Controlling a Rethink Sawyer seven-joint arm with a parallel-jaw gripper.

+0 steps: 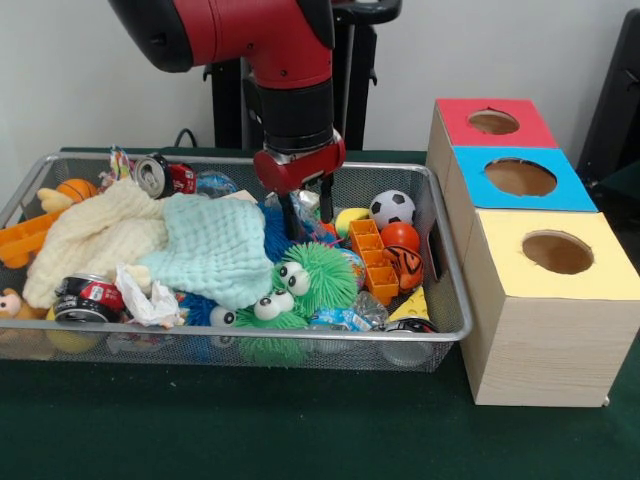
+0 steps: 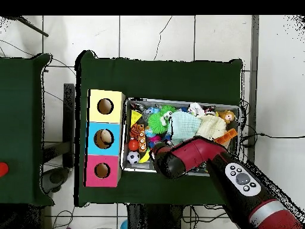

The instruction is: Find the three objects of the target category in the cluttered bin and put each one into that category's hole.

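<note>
Gripper [image 1: 305,212] lowered into wire bin [image 1: 440,250], fingers parted and empty — poised above clutter beside green fuzzy toy [image 1: 305,285]. Balls — soccer ball [image 1: 392,208] among them — sit nearest holed boxes [image 1: 545,290].

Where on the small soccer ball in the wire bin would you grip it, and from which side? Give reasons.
Grip the soccer ball across its middle, coming straight down from above. It is round and lies on top of the clutter, its upper half bare, while the bin wall and the orange ball crowd its sides.
</note>
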